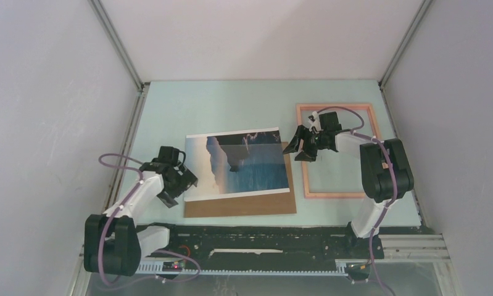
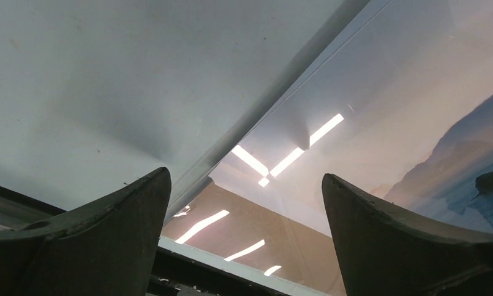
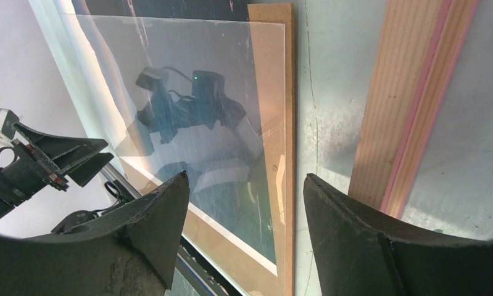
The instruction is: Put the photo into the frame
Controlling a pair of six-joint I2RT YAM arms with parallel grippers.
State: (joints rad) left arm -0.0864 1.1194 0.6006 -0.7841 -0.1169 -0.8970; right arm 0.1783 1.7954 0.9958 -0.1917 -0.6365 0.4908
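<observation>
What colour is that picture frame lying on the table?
The frame is salmon-pink to orange. The overhead view shows it best.

The rectangular paper photo (image 1: 237,163) of sea and cliff lies on the flat brown cardboard sheet (image 1: 240,205), at the middle of the pale table (image 1: 169,105). The thin salmon-pink rectangular frame (image 1: 333,195) lies to the right of them, slightly farther, not touching the cardboard.

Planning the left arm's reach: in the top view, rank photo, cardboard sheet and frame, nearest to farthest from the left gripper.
1. Photo and cardboard sheet, both just right of the left gripper: too close to call.
2. Frame, far right.
</observation>
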